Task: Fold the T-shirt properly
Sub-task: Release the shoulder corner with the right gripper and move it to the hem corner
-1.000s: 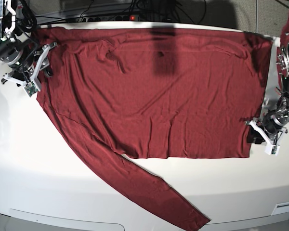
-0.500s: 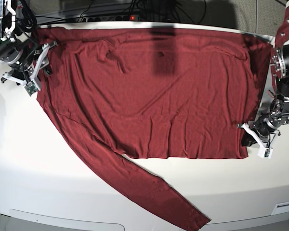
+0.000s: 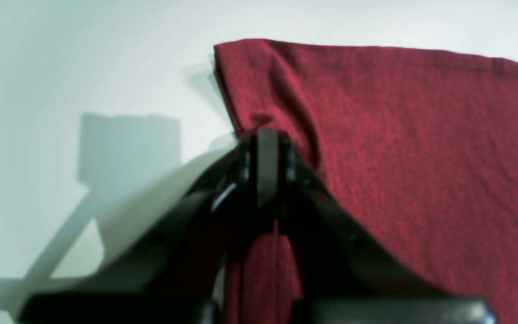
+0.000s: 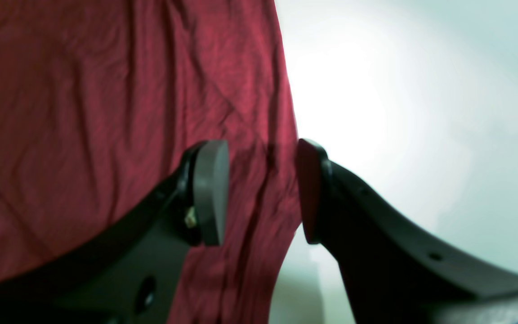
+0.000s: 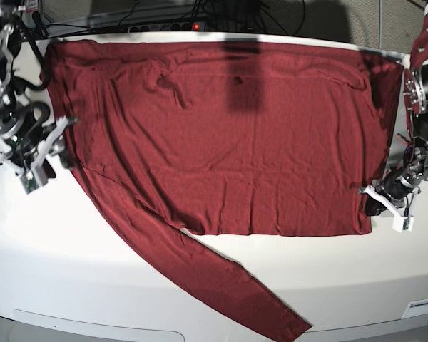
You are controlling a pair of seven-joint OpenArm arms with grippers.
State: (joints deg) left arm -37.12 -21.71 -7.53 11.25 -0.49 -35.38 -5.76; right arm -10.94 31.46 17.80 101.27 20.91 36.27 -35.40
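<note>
The T-shirt (image 5: 221,135) lies flat across the table (image 5: 93,278), long axis left-right, one sleeve trailing toward lower right. Left gripper (image 3: 265,148) pinches its corner; right gripper (image 4: 261,191) hovers well above its edge, jaws apart.

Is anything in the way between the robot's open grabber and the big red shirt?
No, nothing visible. The right gripper has its jaws open well above the edge of the plain dark red long-sleeved T-shirt, on the white table.

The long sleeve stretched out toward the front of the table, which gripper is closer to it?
Right. The right gripper hovers high over the T-shirt's edge just above where the sleeve starts; the left gripper is across the shirt, at the hem corner.
</note>
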